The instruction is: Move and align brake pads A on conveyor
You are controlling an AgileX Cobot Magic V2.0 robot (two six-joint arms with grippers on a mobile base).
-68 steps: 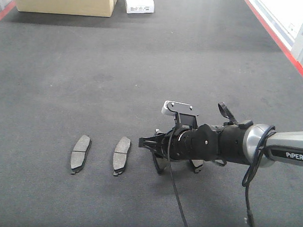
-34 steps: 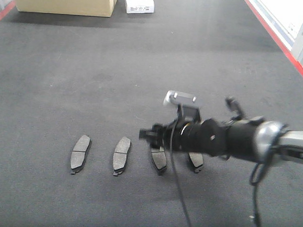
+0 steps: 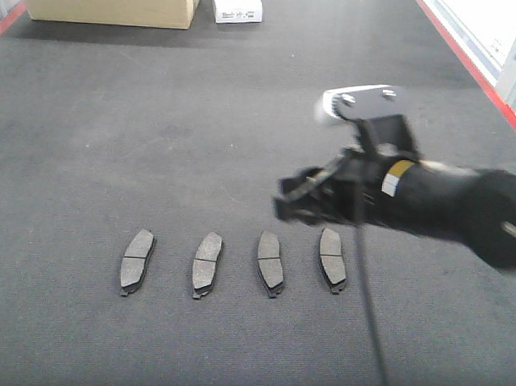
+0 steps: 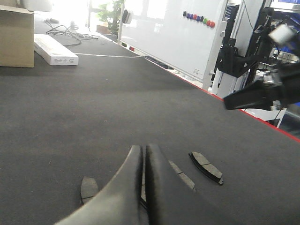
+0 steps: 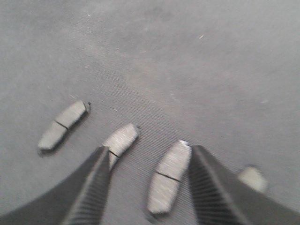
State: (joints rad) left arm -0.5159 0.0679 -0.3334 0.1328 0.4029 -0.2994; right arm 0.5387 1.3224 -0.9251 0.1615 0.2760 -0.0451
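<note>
Four dark-grey brake pads lie in a row on the conveyor belt (image 3: 244, 116): the first (image 3: 138, 261), second (image 3: 207, 264), third (image 3: 269, 262) and fourth (image 3: 331, 259). My right gripper (image 3: 285, 204) hovers above and behind the third pad, open and empty. In the right wrist view its fingers (image 5: 149, 154) stand wide apart, with the third pad (image 5: 168, 177) below between them, the second pad (image 5: 123, 138) beside the left finger and the first pad (image 5: 63, 125) further left. My left gripper (image 4: 143, 149) is shut and empty, high over the belt, with one pad (image 4: 206, 166) to its right.
A cardboard box (image 3: 108, 3) and a white box (image 3: 237, 4) stand at the belt's far end. A red edge strip (image 3: 474, 69) runs along the right side. A whiteboard (image 4: 178, 33) stands beyond the belt's edge.
My right gripper has lifted off the belt and drawn back to the right, away from the third pad. The third and fourth pads now lie uncovered in the row.
</note>
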